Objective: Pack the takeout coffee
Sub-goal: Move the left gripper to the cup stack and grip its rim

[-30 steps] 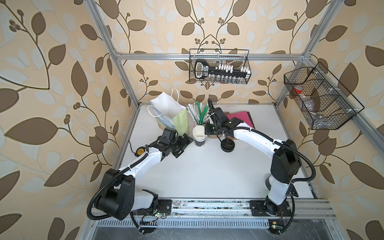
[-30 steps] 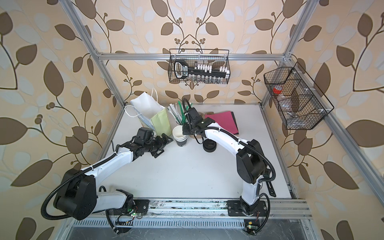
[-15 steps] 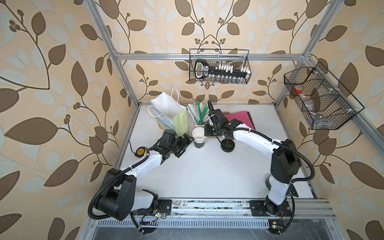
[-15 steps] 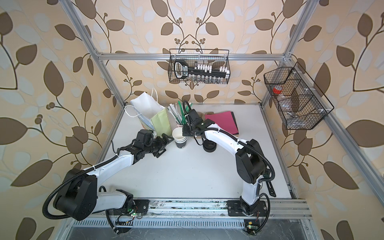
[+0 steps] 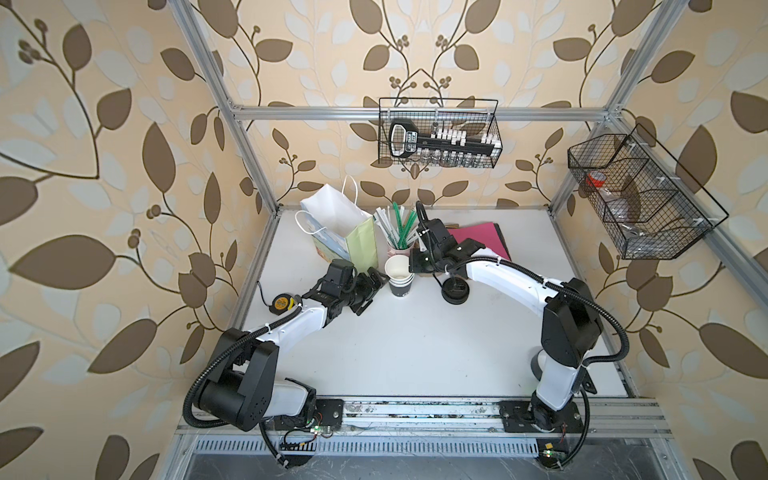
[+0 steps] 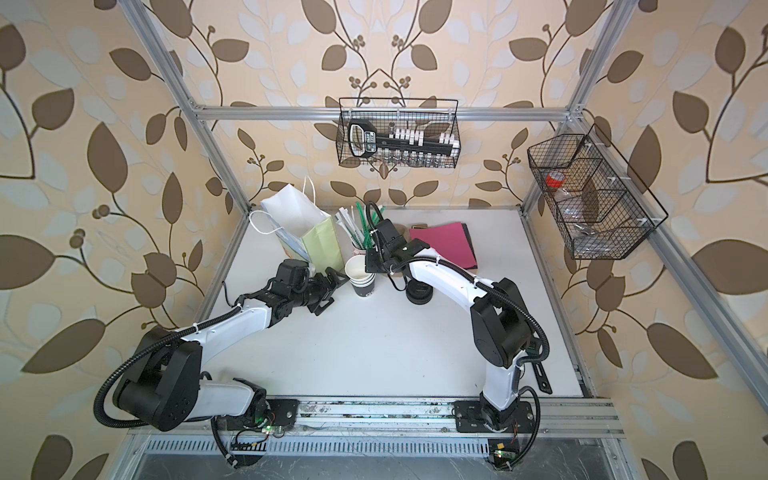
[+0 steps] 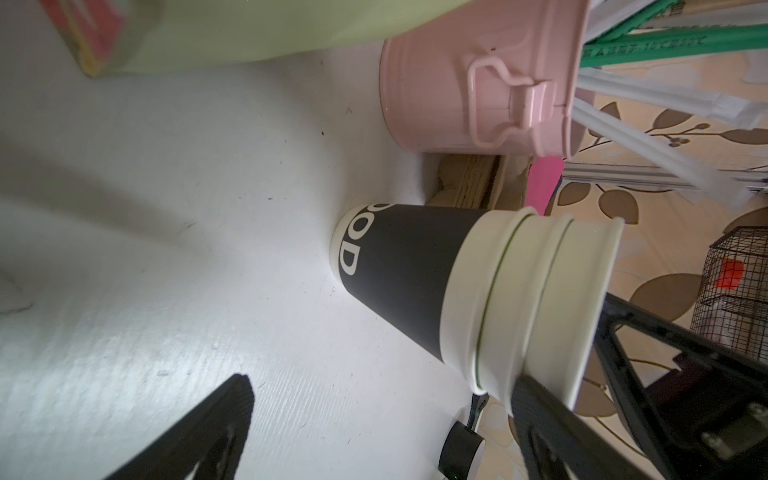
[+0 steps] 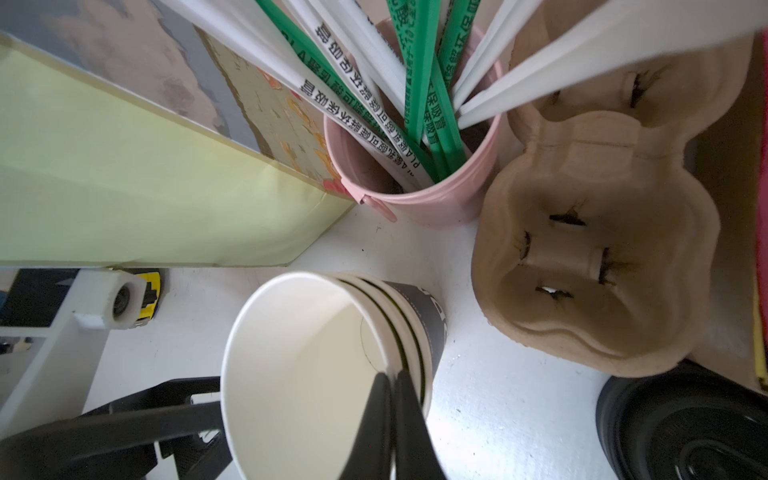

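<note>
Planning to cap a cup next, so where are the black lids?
In both top views the black lids sit on the white table, right of the stacked cups, beside the right arm.

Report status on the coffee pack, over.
Left gripper open beside cup stack. Right gripper shut on rim of top cup. No lidded coffee in view. Black lids off to the side.

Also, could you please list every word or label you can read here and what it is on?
"OOD": white letters on the black bottom cup of the stack, start hidden.
"PLA": on a white straw wrapper in the pink bucket, then Chinese characters, unclear.
Chinese print on the green straw wrappers: unclear.
Label on the black tool in the wire basket: too small.
</note>
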### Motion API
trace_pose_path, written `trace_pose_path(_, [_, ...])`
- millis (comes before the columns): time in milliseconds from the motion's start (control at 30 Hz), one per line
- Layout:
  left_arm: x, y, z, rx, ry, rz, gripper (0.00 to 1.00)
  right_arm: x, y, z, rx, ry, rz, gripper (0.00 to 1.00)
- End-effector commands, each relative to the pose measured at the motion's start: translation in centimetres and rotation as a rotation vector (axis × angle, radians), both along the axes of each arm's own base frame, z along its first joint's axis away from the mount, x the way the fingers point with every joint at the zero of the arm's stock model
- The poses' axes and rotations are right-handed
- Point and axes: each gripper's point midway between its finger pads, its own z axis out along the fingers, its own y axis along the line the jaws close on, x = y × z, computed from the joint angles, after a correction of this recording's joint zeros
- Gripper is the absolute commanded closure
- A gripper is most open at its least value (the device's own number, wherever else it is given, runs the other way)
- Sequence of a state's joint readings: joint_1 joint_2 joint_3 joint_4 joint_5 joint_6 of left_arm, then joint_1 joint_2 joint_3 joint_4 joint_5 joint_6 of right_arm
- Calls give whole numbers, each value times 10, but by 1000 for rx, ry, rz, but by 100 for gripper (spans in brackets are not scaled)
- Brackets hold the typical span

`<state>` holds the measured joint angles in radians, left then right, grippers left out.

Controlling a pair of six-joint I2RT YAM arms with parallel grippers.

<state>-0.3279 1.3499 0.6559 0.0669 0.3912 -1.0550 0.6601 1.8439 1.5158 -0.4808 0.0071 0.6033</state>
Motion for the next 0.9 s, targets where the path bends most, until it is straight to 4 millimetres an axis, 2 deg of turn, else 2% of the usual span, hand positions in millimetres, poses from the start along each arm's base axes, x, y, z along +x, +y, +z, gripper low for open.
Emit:
trace_pose_path(0, [-3,-5,-6,-7,9,-20,1,-6,10,8,56,0,19,100])
trace_pose_path(467, [-1,-3,-11,28,40,-17,1,-5,16,23,200,24,9,100])
trace_pose_path(667, [0,-2,-3,44,32,-20,1,-3,13,32,255,28,-4,100])
trace_pose_path(800, [1,-4,-1,44,36,-27,1,-4,13,31,266,35,-5,100])
trace_pose_path(867, [1,-5,8,41,22,-34,1,-4,12,28,258,37,-10,100])
